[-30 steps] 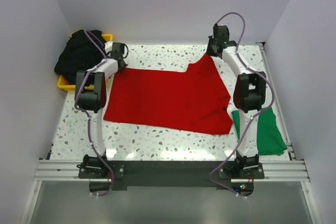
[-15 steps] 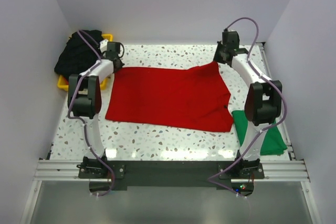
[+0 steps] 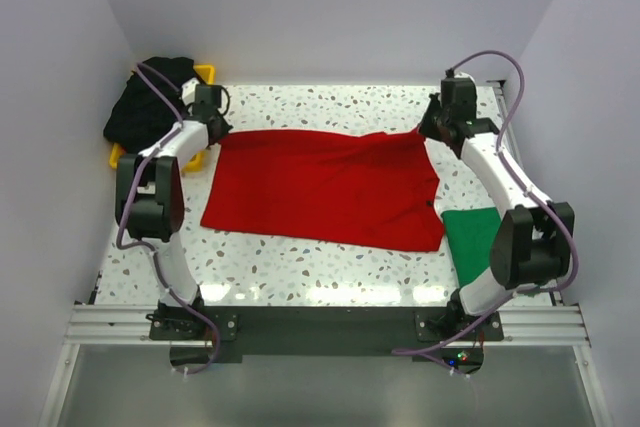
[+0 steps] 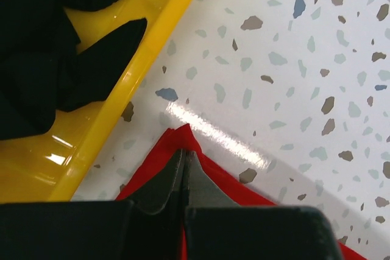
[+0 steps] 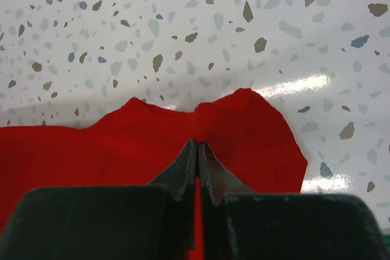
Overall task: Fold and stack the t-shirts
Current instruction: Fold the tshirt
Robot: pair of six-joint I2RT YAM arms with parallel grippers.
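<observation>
Top external view: red t-shirt [image 3: 320, 187] lies spread mid-table, far corners pinched — left gripper [image 4: 184, 156] clamped on the 10 o'clock corner, right gripper [image 5: 197, 147] on the 2 o'clock one — likely to stretch it flat for folding; green t-shirt [image 3: 470, 230] sits at 4 o'clock.

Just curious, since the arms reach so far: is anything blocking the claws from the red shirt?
Nothing visible does. The left claw is shut on the far left corner of the red shirt, beside the yellow bin; the right claw is shut on its far right corner.
</observation>
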